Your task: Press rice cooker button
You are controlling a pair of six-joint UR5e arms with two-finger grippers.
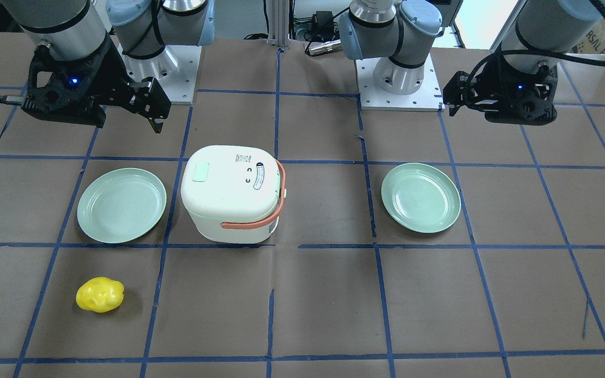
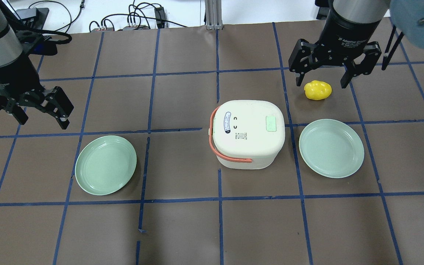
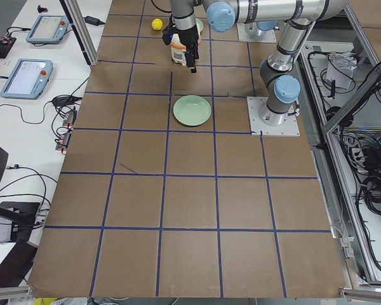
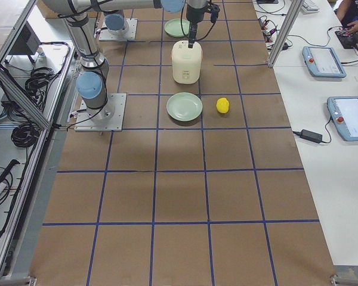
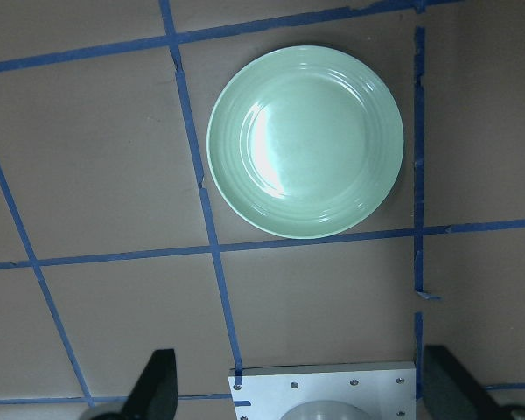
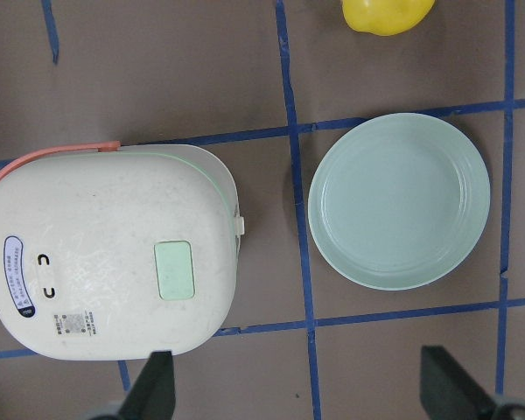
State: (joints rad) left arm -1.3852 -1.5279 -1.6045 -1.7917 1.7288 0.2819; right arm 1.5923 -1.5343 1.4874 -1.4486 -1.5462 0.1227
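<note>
The white rice cooker [image 2: 248,134] with a coral handle stands mid-table, lid shut. Its pale green button [image 2: 271,123] is on the lid's right side and also shows in the front view [image 1: 200,172] and the right wrist view [image 6: 173,269]. My right gripper [image 2: 321,81] is open and empty, high above the table beyond and to the right of the cooker. My left gripper [image 2: 41,119] is open and empty, far to the cooker's left. Neither touches the cooker.
A green plate [image 2: 331,148] lies just right of the cooker, and another green plate [image 2: 105,165] lies at the left, under my left gripper's wrist view [image 5: 304,140]. A lumpy yellow toy [image 2: 318,90] lies beyond the right plate, below my right gripper.
</note>
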